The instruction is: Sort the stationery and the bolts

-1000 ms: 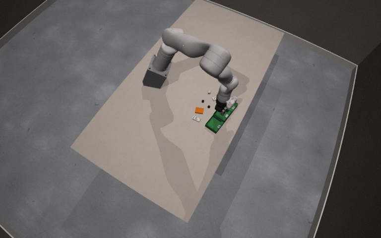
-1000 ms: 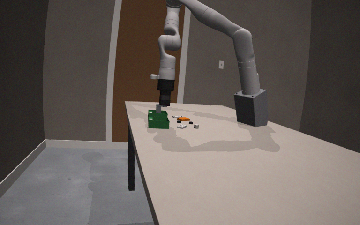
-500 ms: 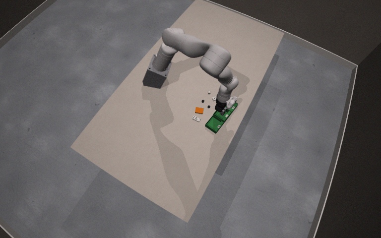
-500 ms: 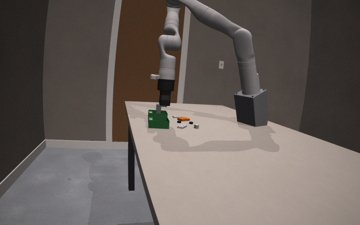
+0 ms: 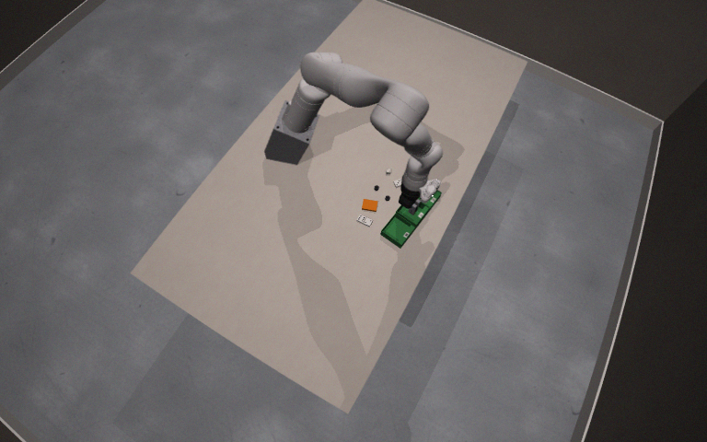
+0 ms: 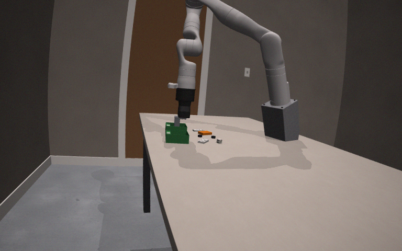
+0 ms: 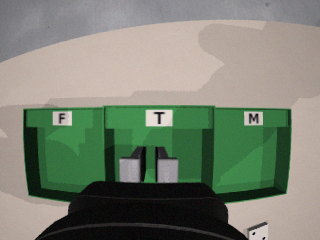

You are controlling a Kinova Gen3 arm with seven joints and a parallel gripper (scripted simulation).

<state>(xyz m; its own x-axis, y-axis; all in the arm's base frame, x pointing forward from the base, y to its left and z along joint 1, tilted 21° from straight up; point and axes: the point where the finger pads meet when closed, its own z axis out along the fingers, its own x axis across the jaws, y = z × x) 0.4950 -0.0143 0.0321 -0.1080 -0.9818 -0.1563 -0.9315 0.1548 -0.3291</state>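
Hand: your gripper (image 5: 413, 208) (image 6: 177, 122) (image 7: 150, 158) stands slightly parted, with green showing between the fingers; you have nothing visible in its grasp.
Bin T: the fingers point down over bin T (image 5: 416, 221) (image 6: 181, 129) (image 7: 191, 160), probably because a nut or bolt was meant to drop here; no dropped piece shows.
Black nuts: two small dark pieces, likely nuts (image 5: 376, 188) (image 6: 213, 137), lie right of centre in the top view, outside the bins, so you probably have both to fetch.
Orange block: likely the stationery, this orange block (image 5: 369, 204) (image 6: 204, 133) lies flat beside them, ready for bin F (image 5: 438, 195) (image 6: 177, 138) (image 7: 62, 170).
Left out: the white die (image 5: 388, 171) (image 6: 219, 141) and two white dominoes (image 5: 364, 220) (image 6: 203, 141) (image 7: 258, 232) belong on the table.
Wrist view: only here can you read F, T, M from left to right, and see the finger gap.
Exterior view: it gives you the fingertips' height at the rim, but hides bin M (image 5: 399, 229) (image 7: 250, 160), which the top view shows lowest in the row.

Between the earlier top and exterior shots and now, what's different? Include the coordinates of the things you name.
Nothing visibly changed. The gripper (image 5: 413, 210) (image 6: 177, 125) (image 7: 150, 158) is still over the T bin (image 5: 421, 215) (image 6: 176, 129) (image 7: 192, 121), and the orange block (image 5: 370, 205) (image 6: 204, 133) lies where it did. No pickup or release shows. The wrist view has no earlier picture, so small finger movement can't be ruled out.
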